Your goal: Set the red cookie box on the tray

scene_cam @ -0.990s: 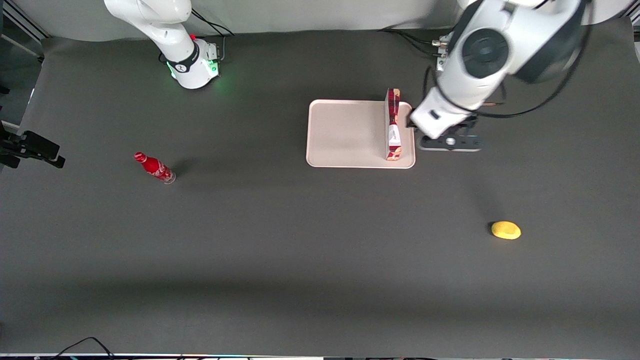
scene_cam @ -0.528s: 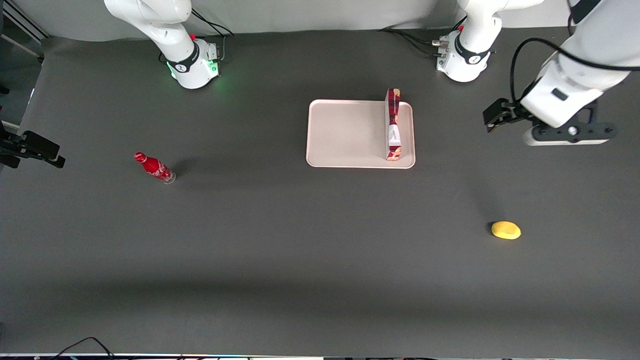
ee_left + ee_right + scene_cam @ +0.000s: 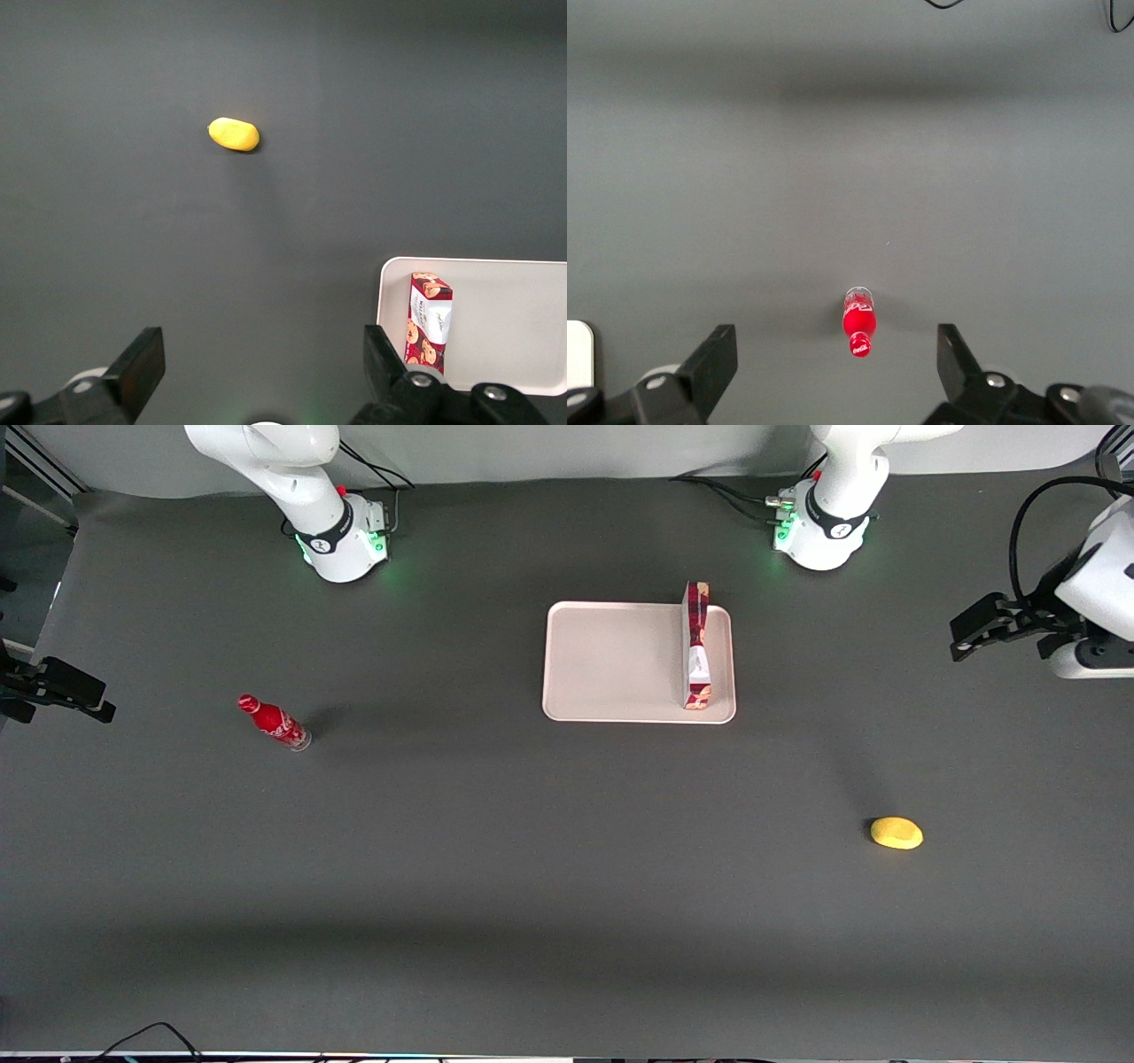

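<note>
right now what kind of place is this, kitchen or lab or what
Probably a robot lab bench: a dark mat with only staged props, the red cookie box on the tray, and the open gripper up toward the working arm's end.

Tray cut off by left wrist view's frame edge.

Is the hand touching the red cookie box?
Apart. The front view shows the open hand raised toward the working arm's end of the table, bare mat between it and the red cookie box on the tray.

Cookie box (image 3: pixel 696 657) on tray (image 3: pixel 611 662); claw (image 3: pixel 974 631) well apart.
</note>
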Robot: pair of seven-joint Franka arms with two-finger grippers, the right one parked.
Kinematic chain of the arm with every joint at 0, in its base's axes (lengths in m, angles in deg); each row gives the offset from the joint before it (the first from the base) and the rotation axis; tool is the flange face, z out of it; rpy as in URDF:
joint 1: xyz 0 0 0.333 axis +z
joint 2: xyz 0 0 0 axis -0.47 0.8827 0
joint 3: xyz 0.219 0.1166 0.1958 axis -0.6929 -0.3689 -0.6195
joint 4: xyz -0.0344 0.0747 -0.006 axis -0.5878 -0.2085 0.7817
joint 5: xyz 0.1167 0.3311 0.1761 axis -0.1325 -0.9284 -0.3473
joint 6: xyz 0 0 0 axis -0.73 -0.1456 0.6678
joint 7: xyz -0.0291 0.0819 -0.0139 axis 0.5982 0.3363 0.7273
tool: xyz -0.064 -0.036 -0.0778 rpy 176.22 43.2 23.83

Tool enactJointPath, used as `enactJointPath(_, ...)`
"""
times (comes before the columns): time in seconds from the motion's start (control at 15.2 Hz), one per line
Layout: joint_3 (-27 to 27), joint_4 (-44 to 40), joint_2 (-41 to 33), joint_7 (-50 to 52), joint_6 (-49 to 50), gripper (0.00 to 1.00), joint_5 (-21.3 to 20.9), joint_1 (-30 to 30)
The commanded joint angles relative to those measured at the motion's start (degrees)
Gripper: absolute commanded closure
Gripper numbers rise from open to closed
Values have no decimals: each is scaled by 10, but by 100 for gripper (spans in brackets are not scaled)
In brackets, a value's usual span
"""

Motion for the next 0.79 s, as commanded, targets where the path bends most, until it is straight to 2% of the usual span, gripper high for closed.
enactJointPath(0.0,-12,-7,3,-9,7,0,-6,-5)
enactJointPath(0.2,-8,-13,5,-10,6,0,-24,-11)
enactJointPath(0.73,-3,-28,13,-11,-31,0,-24,-11)
